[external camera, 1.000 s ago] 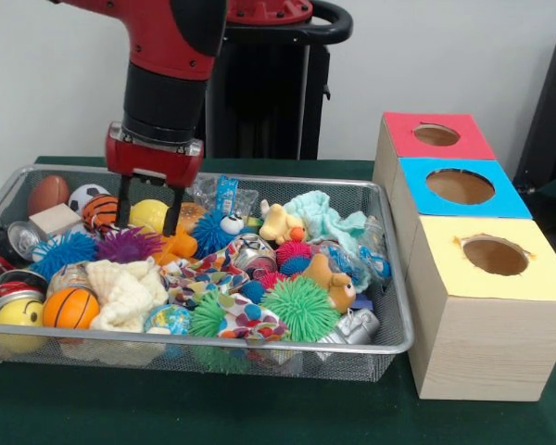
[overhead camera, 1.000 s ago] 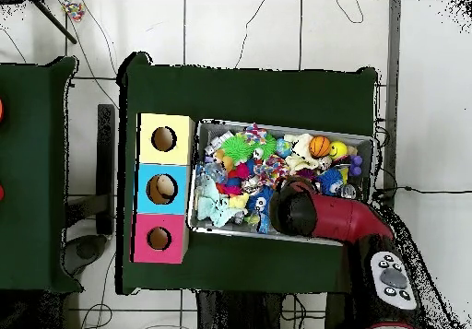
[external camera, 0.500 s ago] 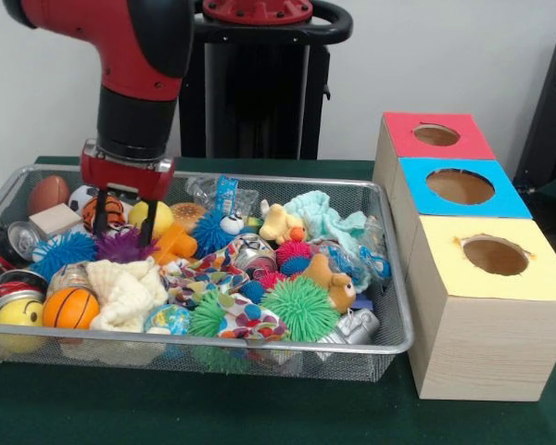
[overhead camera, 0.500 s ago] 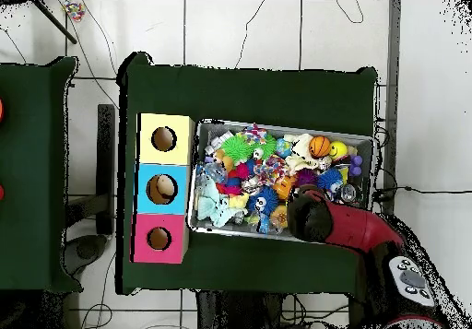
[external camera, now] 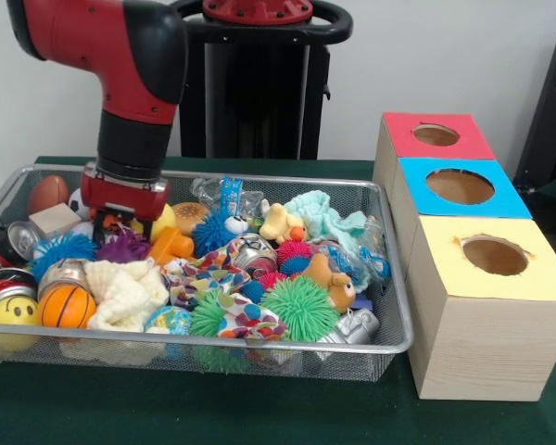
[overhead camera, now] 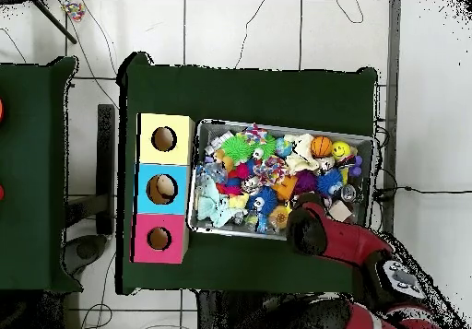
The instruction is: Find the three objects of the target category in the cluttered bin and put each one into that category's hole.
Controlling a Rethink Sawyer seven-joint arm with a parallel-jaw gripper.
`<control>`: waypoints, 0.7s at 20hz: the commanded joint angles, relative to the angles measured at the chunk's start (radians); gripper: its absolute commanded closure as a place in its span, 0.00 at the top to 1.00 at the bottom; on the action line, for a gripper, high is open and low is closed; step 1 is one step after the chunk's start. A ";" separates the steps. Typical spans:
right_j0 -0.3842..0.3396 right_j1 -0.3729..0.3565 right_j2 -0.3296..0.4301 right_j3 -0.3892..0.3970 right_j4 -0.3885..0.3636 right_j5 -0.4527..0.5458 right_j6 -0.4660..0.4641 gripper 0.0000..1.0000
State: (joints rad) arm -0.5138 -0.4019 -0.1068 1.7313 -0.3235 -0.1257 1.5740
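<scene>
My gripper (external camera: 120, 230) is sunk into the toys at the far left of the wire bin (external camera: 213, 345), between a purple spiky ball (external camera: 122, 247) and a yellow ball (external camera: 164, 219). Its lower part is buried there. Close by lie a brown football (external camera: 48, 193), an orange basketball (external camera: 65, 306), a yellow smiley ball (external camera: 11, 311) and a blue spiky ball (external camera: 63, 248). In the overhead view the arm's wrist (overhead camera: 307, 229) covers the gripper at the bin's (overhead camera: 281, 125) near edge. Three boxes stand beside the bin, with a red hole (external camera: 435, 134), a blue hole (external camera: 460, 186) and a yellow hole (external camera: 495, 255).
The bin also holds a green spiky ball (external camera: 301, 308), a plush duck (external camera: 280, 222), a teal cloth (external camera: 324, 215), cans (external camera: 23, 239) and a wooden block (external camera: 56, 221). Green cloth covers the table (external camera: 259, 413). The boxes (overhead camera: 163, 189) stand in a row beside the bin.
The gripper has moved left in the front view and dropped down into the toys. The basketball and smiley ball at the left have shifted a little.
</scene>
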 commanded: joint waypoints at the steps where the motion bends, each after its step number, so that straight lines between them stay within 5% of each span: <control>1: 0.068 0.188 -0.063 0.105 0.045 -0.131 0.254 1.00; 7: 0.071 0.172 -0.075 0.151 0.073 -0.158 0.236 1.00; 14: -0.022 0.078 0.001 0.173 0.006 -0.051 0.164 1.00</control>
State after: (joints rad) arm -0.4571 -0.3807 -0.1872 1.7941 -0.2812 -0.3268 1.5773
